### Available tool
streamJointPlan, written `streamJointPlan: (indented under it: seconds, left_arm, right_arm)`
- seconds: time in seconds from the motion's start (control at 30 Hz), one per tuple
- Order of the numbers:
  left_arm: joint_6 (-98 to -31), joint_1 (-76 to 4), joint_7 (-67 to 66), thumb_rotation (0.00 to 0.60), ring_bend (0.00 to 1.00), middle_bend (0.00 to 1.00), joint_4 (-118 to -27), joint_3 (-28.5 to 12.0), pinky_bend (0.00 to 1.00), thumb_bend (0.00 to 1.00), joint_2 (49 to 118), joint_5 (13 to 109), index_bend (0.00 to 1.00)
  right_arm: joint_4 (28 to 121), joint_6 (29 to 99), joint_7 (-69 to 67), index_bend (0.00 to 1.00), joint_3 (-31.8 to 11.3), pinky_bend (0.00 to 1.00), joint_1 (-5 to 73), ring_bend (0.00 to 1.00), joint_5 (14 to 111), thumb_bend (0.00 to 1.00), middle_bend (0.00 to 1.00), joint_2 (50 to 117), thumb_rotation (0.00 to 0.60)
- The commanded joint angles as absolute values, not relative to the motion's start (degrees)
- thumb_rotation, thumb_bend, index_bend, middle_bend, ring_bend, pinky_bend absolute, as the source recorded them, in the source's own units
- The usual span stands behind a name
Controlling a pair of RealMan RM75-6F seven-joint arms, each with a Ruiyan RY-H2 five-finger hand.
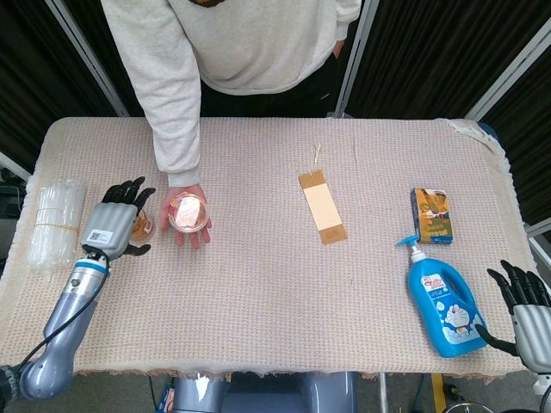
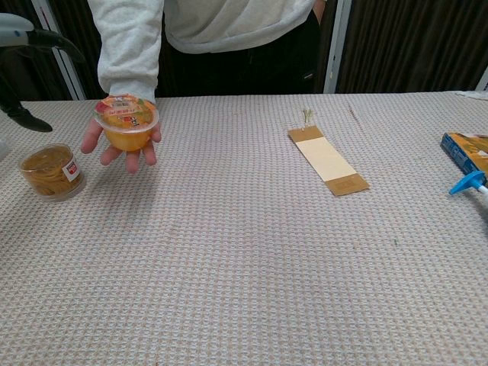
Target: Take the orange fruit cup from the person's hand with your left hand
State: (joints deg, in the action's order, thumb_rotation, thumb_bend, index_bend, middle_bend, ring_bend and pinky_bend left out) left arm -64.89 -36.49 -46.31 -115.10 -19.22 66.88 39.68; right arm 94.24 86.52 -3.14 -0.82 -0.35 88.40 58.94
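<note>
The orange fruit cup (image 1: 188,212) (image 2: 126,124) rests on the person's upturned palm (image 1: 187,226) above the left part of the table, its foil lid facing up. My left hand (image 1: 115,227) hovers open just left of the cup, fingers spread, above a small jar. In the chest view its dark fingers and part of its grey back show at the top left corner. My right hand (image 1: 525,301) is open at the table's near right corner, far from the cup.
A clear jar of rubber bands (image 2: 51,171) stands left of the person's hand, under my left hand. A stack of clear cups (image 1: 55,222) lies at the left edge. A brown card (image 1: 322,206), a small box (image 1: 432,215) and a blue detergent bottle (image 1: 443,306) lie to the right.
</note>
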Motion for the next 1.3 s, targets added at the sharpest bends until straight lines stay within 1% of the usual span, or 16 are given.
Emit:
streamJointPlan:
  seconds: [0.03, 0.27, 0.53, 0.6, 0.73, 0.83, 0.9, 0.93, 0.97, 1.0, 1.07, 1.17, 1.23, 1.3]
  left_arm:
    - [-67.5, -46.3, -57.0, 0.600, 0.00, 0.00, -113.5, -22.6, 0.10, 0.19, 71.7, 26.1, 0.14]
    - [-72.6, -54.3, -64.2, 0.600, 0.01, 0.00, -109.8, -23.9, 0.11, 0.20, 76.5, 12.1, 0.15]
    - [-74.7, -58.4, -65.9, 0.600, 0.02, 0.00, -106.3, -24.1, 0.12, 0.20, 80.3, 6.2, 0.17]
    - [-75.2, -59.2, -66.2, 0.600, 0.04, 0.02, -105.4, -23.8, 0.14, 0.20, 81.2, 5.1, 0.20]
    - [-76.2, -60.0, -65.8, 0.600, 0.08, 0.08, -104.1, -23.0, 0.18, 0.21, 83.0, 5.1, 0.25]
    - [-76.7, -60.3, -65.5, 0.600, 0.09, 0.09, -103.7, -22.1, 0.19, 0.21, 83.9, 5.5, 0.27]
    - [-76.9, -60.4, -65.2, 0.600, 0.12, 0.12, -103.5, -21.5, 0.21, 0.23, 84.4, 5.8, 0.32]
    - [-76.9, -60.4, -65.1, 0.600, 0.16, 0.16, -103.5, -21.4, 0.24, 0.25, 84.5, 5.8, 0.37]
    - [-77.0, -60.4, -64.9, 0.600, 0.21, 0.22, -103.5, -21.2, 0.28, 0.28, 84.8, 6.0, 0.44]
    - [-77.2, -60.4, -64.7, 0.600, 0.25, 0.27, -103.4, -20.9, 0.31, 0.31, 85.0, 6.4, 0.48]
    - [-77.6, -60.3, -63.8, 0.600, 0.36, 0.40, -103.4, -20.3, 0.40, 0.39, 85.5, 8.2, 0.60]
    - [-78.3, -60.0, -62.4, 0.600, 0.47, 0.53, -103.3, -18.9, 0.48, 0.50, 86.2, 11.8, 0.74]
    - [-79.1, -59.6, -61.2, 0.600, 0.50, 0.56, -103.0, -17.7, 0.50, 0.52, 86.9, 14.7, 0.78]
    - [-79.5, -59.3, -60.3, 0.600, 0.52, 0.57, -102.9, -17.0, 0.51, 0.54, 87.2, 16.8, 0.79]
  right_arm:
    - [94.3, 86.4, -3.5, 0.12, -0.8, 0.00, -0.4, 0.00, 88.3, 0.11, 0.00, 58.8, 0.600]
    - [94.4, 86.3, -3.9, 0.12, -0.8, 0.00, -0.4, 0.00, 88.1, 0.11, 0.00, 58.7, 0.600]
    - [94.6, 86.3, -3.9, 0.12, -0.7, 0.00, -0.4, 0.00, 88.1, 0.11, 0.00, 58.6, 0.600]
    - [94.6, 86.2, -3.9, 0.12, -0.7, 0.00, -0.4, 0.00, 87.9, 0.11, 0.00, 58.6, 0.600]
    - [94.6, 86.3, -4.0, 0.12, -0.8, 0.00, -0.5, 0.00, 87.9, 0.11, 0.00, 58.5, 0.600]
    - [94.6, 86.2, -4.1, 0.12, -0.8, 0.00, -0.5, 0.00, 87.8, 0.11, 0.00, 58.5, 0.600]
    - [94.7, 86.3, -4.1, 0.12, -0.7, 0.00, -0.5, 0.00, 87.8, 0.11, 0.00, 58.5, 0.600]
    - [94.7, 86.3, -4.0, 0.12, -0.7, 0.00, -0.5, 0.00, 87.8, 0.11, 0.00, 58.5, 0.600]
    - [94.7, 86.2, -4.0, 0.12, -0.7, 0.00, -0.5, 0.00, 87.8, 0.11, 0.00, 58.5, 0.600]
    - [94.8, 86.3, -3.9, 0.12, -0.7, 0.00, -0.5, 0.00, 87.8, 0.11, 0.00, 58.5, 0.600]
    - [94.8, 86.3, -3.9, 0.12, -0.7, 0.00, -0.5, 0.00, 87.8, 0.11, 0.00, 58.5, 0.600]
    - [94.9, 86.3, -3.7, 0.12, -0.8, 0.00, -0.6, 0.00, 87.7, 0.11, 0.00, 58.6, 0.600]
    - [94.9, 86.4, -3.7, 0.12, -0.8, 0.00, -0.6, 0.00, 87.7, 0.11, 0.00, 58.6, 0.600]
    - [94.9, 86.4, -3.6, 0.12, -0.8, 0.00, -0.6, 0.00, 87.7, 0.11, 0.00, 58.6, 0.600]
